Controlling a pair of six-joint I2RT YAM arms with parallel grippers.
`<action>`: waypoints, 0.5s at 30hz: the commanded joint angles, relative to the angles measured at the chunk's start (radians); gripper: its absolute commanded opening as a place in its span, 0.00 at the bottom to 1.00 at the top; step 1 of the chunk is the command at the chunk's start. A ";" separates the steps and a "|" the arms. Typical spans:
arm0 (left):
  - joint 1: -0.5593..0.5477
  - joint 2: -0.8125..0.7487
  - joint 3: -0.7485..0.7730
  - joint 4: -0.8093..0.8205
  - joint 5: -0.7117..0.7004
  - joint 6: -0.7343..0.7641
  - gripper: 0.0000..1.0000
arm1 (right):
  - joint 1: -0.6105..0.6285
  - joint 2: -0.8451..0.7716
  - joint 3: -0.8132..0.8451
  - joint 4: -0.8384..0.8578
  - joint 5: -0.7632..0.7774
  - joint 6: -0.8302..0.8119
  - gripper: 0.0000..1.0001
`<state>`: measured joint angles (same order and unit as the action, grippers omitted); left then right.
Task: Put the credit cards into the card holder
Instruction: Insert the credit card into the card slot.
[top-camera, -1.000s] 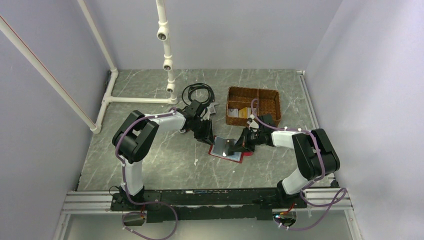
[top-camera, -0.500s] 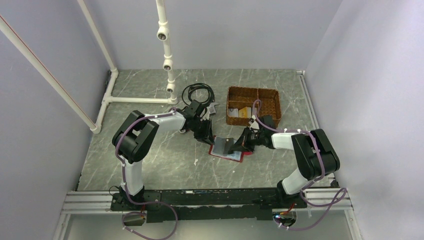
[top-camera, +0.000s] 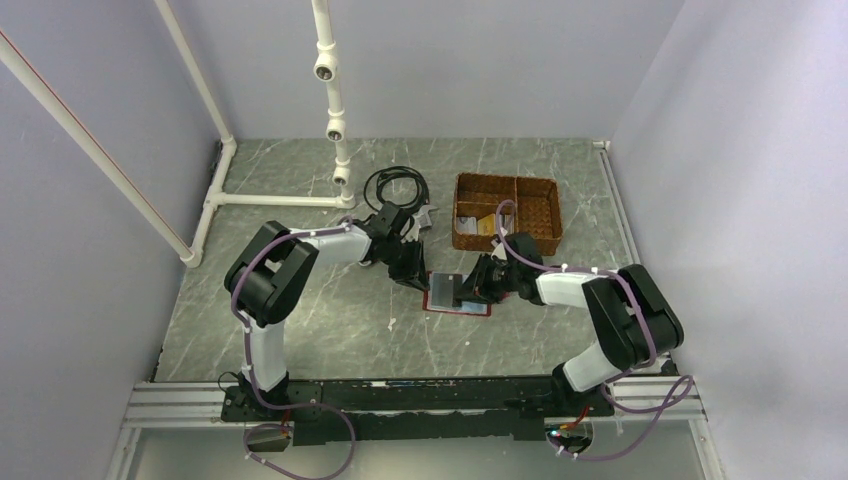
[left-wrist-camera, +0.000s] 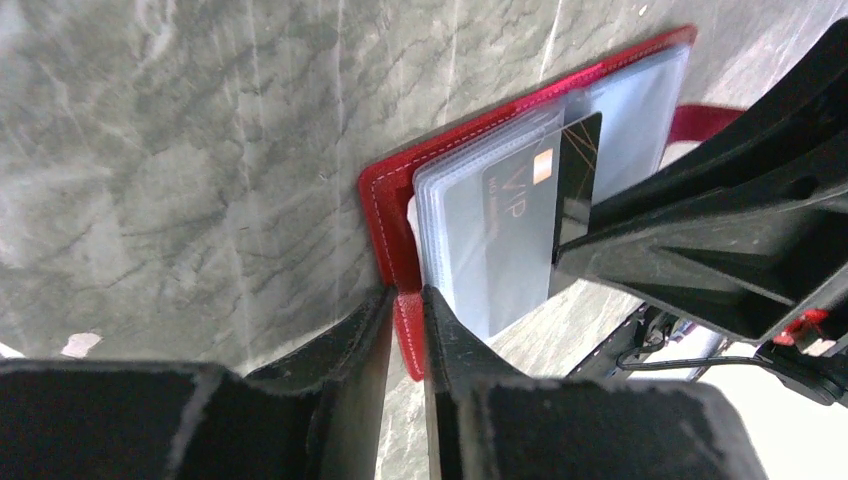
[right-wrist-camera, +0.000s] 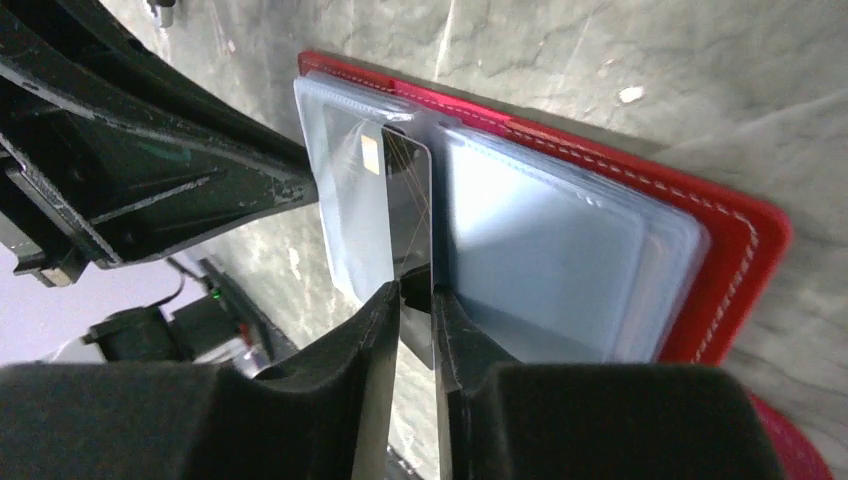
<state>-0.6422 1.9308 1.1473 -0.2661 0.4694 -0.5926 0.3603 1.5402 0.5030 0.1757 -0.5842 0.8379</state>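
Note:
The red card holder (top-camera: 470, 309) lies open on the table with clear plastic sleeves showing (right-wrist-camera: 560, 250). My left gripper (left-wrist-camera: 405, 305) is slightly open around the holder's red edge (left-wrist-camera: 385, 205). My right gripper (right-wrist-camera: 415, 290) is opening around a dark card (right-wrist-camera: 408, 215) with a gold chip; in the left wrist view this card (left-wrist-camera: 540, 195) reads VIP and is partly inside a sleeve. In the top view my left gripper (top-camera: 412, 277) and right gripper (top-camera: 468, 290) meet over the holder. More cards (top-camera: 478, 227) lie in the wicker basket.
A brown wicker divided basket (top-camera: 545, 200) stands behind the holder at the right. A coiled black cable (top-camera: 395, 185) lies behind the left arm. A white pipe frame (top-camera: 335, 130) stands at the back left.
My right gripper has begun to open around the dark card. The holder has shifted slightly. My left gripper has stayed on the holder's edge.

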 joint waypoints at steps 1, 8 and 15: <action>-0.027 0.014 -0.045 -0.028 -0.033 0.004 0.25 | 0.000 -0.057 0.062 -0.150 0.157 -0.164 0.24; -0.026 0.028 -0.042 -0.019 -0.025 0.006 0.23 | 0.013 -0.036 0.121 -0.185 0.134 -0.271 0.38; -0.027 0.041 -0.016 -0.033 -0.030 0.015 0.22 | 0.124 0.054 0.205 -0.071 0.061 -0.305 0.36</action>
<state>-0.6590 1.9312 1.1370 -0.2478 0.4820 -0.5983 0.4107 1.5650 0.6456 0.0257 -0.4854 0.5926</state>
